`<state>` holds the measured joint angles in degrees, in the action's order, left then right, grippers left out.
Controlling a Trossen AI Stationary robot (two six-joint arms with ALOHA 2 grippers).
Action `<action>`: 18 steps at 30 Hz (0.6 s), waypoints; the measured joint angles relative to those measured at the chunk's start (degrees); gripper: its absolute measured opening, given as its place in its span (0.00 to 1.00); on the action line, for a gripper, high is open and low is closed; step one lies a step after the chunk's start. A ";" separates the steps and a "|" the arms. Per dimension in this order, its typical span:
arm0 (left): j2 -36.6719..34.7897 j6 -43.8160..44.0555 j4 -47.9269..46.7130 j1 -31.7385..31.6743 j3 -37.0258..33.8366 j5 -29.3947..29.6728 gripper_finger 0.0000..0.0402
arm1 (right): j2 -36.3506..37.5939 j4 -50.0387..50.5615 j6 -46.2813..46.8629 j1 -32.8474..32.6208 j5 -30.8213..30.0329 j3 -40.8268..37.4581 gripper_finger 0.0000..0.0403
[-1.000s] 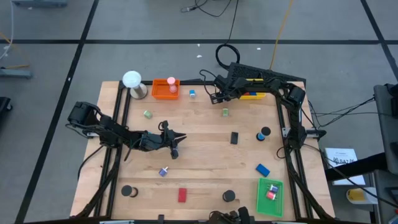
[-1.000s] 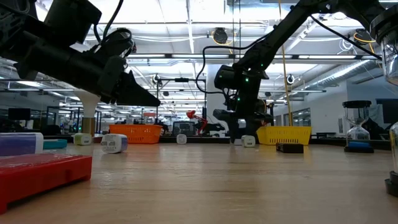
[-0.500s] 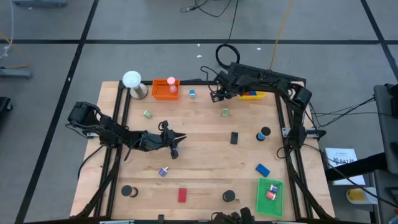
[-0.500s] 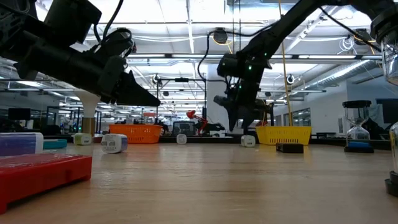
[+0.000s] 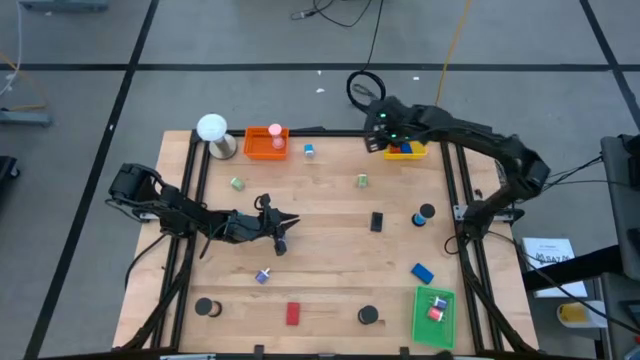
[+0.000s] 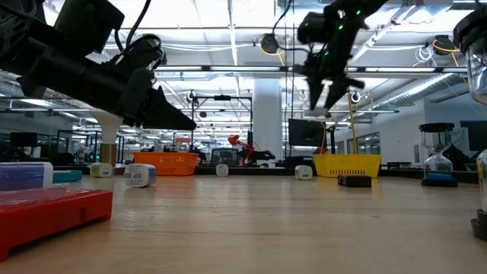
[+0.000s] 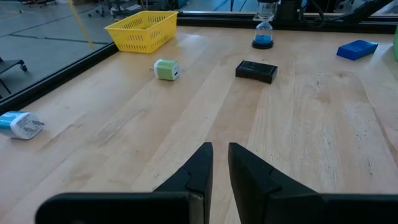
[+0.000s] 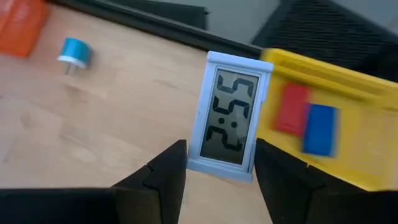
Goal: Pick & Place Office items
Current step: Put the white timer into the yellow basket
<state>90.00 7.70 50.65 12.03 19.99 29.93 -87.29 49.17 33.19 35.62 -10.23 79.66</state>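
My right gripper is up in the air at the table's far edge, just left of the yellow tray. It is shut on a small pale-blue digital clock with a grey display. A red block and a blue block lie in that tray. My left gripper hovers slightly open over the table's middle left. Loose on the wood are a green clip piece, a black block, a black disc and a blue block. My right gripper pinches the clock between its two fingers at the end nearest the wrist, one finger on each long side. The fingers lie along the clock. It is lifted clear of the table, its display facing the wrist camera.
An orange tray and a white ball on a base stand at the far left. A green tray with pieces sits near right. A red block, black discs and a blue plug lie scattered.
My right gripper has risen from table height near the far edge, lifting the clock clear. It has moved right toward the yellow tray. The left arm has kept still.
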 joint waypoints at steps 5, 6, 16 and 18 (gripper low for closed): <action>0.00 0.00 0.00 0.00 0.00 0.02 0.14 | 5.21 5.50 -1.36 2.09 -2.06 0.00 0.41; 0.00 0.00 0.00 0.00 0.00 0.00 0.14 | 5.60 5.94 -1.87 2.69 -2.35 -0.08 0.41; 0.00 0.00 0.00 -0.02 0.00 0.01 0.14 | 4.31 -5.76 -10.73 13.28 1.66 -10.54 0.41; 0.00 0.00 0.00 0.00 0.00 0.02 0.14 | 3.47 -9.55 -12.92 15.28 3.65 -12.56 0.41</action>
<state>90.00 7.70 50.65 12.03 19.99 29.95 -83.82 39.62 20.27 50.89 -6.58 67.10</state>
